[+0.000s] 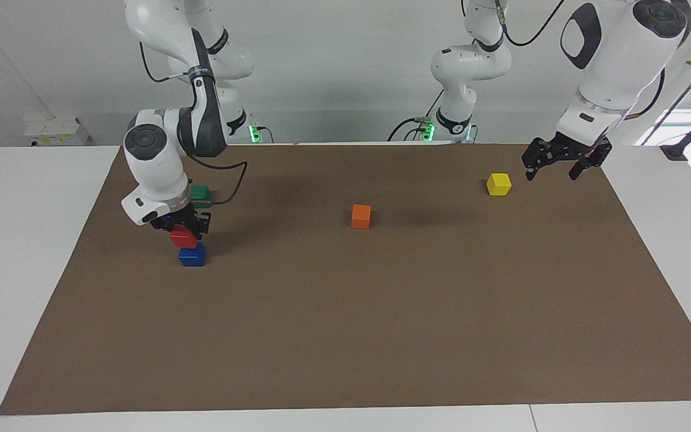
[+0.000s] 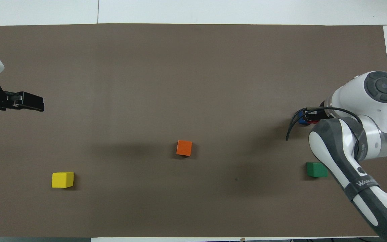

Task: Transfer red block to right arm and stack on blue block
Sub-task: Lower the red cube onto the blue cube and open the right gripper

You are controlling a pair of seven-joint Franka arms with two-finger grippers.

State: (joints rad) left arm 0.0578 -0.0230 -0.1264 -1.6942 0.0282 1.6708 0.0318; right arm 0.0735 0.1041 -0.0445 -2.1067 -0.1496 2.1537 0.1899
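Note:
My right gripper (image 1: 182,225) is shut on the red block (image 1: 183,237) and holds it right over the blue block (image 1: 192,255). The red block sits a little askew, and I cannot tell whether it touches the blue one. In the overhead view the right arm's wrist hides most of this: only slivers of the red block (image 2: 311,121) and the blue block (image 2: 301,121) show. My left gripper (image 1: 552,170) is open and empty in the air at the left arm's end of the table, beside the yellow block (image 1: 499,184). It also shows in the overhead view (image 2: 29,101).
An orange block (image 1: 361,216) lies mid-table. A green block (image 1: 201,193) lies nearer to the robots than the blue block, partly covered by the right wrist. The brown mat (image 1: 345,336) covers the table. Yellow (image 2: 62,179), orange (image 2: 184,148) and green (image 2: 316,169) blocks show from overhead.

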